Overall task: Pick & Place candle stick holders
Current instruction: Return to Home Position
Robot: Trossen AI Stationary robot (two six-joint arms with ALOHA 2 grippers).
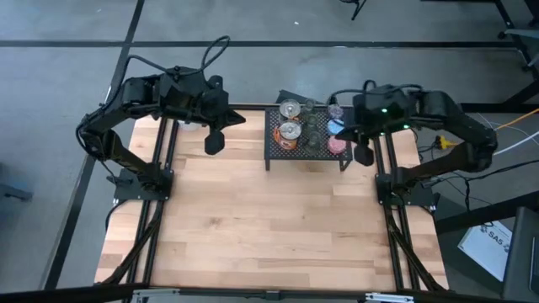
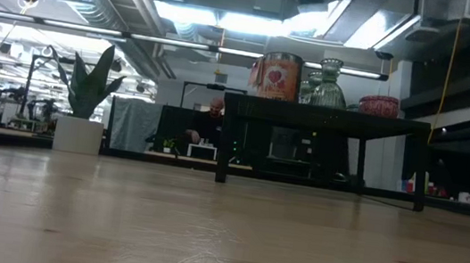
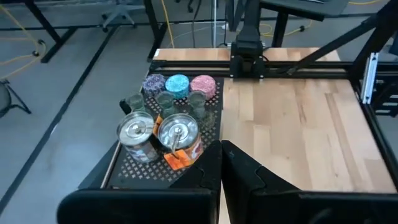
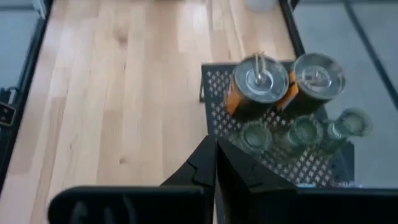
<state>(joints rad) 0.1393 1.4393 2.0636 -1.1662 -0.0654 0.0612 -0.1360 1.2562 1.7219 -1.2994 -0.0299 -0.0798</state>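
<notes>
The candle stick holders stand on a black mesh rack [image 1: 278, 156] at the table's far edge. Two silvery ones with orange accents [image 1: 289, 130] stand at its left part, olive-green glass ones [image 1: 313, 126] in the middle, and blue [image 1: 336, 128], pink [image 1: 338, 145] and purple-speckled [image 1: 335, 111] ones at its right. In the left wrist view they show as silvery [image 3: 177, 134], green [image 3: 166, 101], blue [image 3: 177, 84], pink [image 3: 203, 84], purple [image 3: 154, 84]. My left gripper [image 1: 215, 141] is shut, left of the rack. My right gripper [image 1: 363, 154] is shut, at the rack's right end.
The wooden table [image 1: 269, 227] lies bare in front of the rack. In the low view a white potted plant [image 2: 84, 104] stands far left, on the table, and a person [image 2: 211, 124] shows in the room behind the rack [image 2: 327, 116].
</notes>
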